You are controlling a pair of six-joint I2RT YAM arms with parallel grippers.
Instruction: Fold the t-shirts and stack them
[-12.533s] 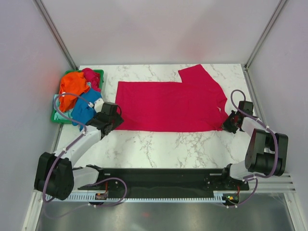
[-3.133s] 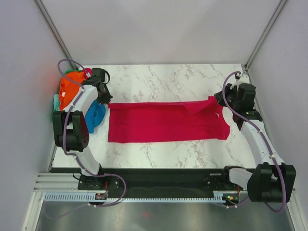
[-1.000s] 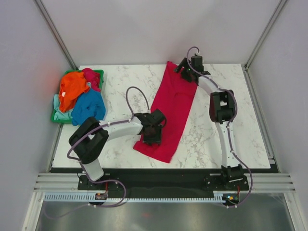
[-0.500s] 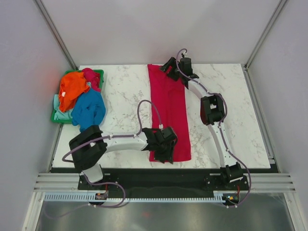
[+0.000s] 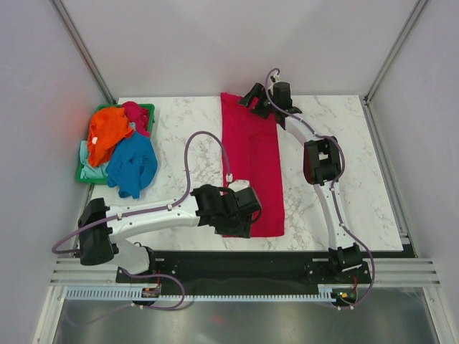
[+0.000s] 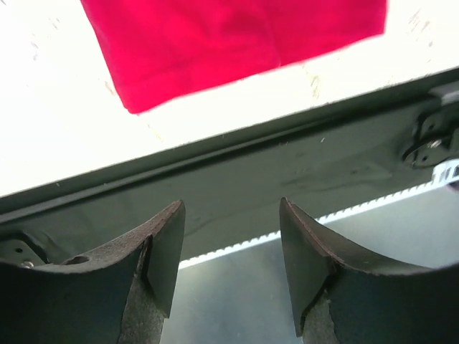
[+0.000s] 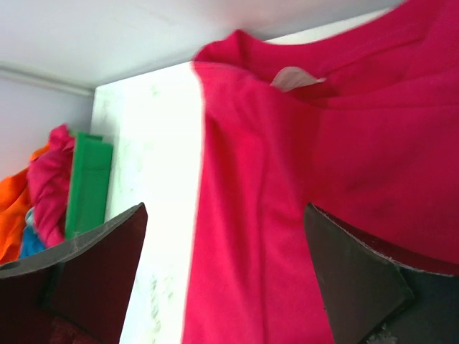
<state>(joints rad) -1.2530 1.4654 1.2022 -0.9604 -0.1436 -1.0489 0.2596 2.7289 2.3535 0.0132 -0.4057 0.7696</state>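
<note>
A magenta-red t-shirt [image 5: 252,161] lies folded into a long strip running from the table's far edge to its near edge. My left gripper [image 5: 242,221] hovers over the strip's near end. It is open, with nothing between its fingers [image 6: 163,251], and the shirt's hem [image 6: 215,43] lies beyond them. My right gripper [image 5: 249,97] is at the far, collar end. It stands wide open just above the cloth [image 7: 258,215], near the neck label [image 7: 294,77]. Orange [image 5: 107,129], blue [image 5: 134,163] and pale mint [image 5: 89,170] t-shirts are heaped at the left.
A green plastic basket [image 5: 148,109] at the far left holds the heaped shirts, and the blue one spills over its near side onto the table. The black base rail [image 5: 237,261] runs along the near edge. Grey walls enclose three sides.
The strip has swung from a slant to lie straight front to back. The right gripper has opened wide and let go of it. The left one has drawn back toward the near edge.
</note>
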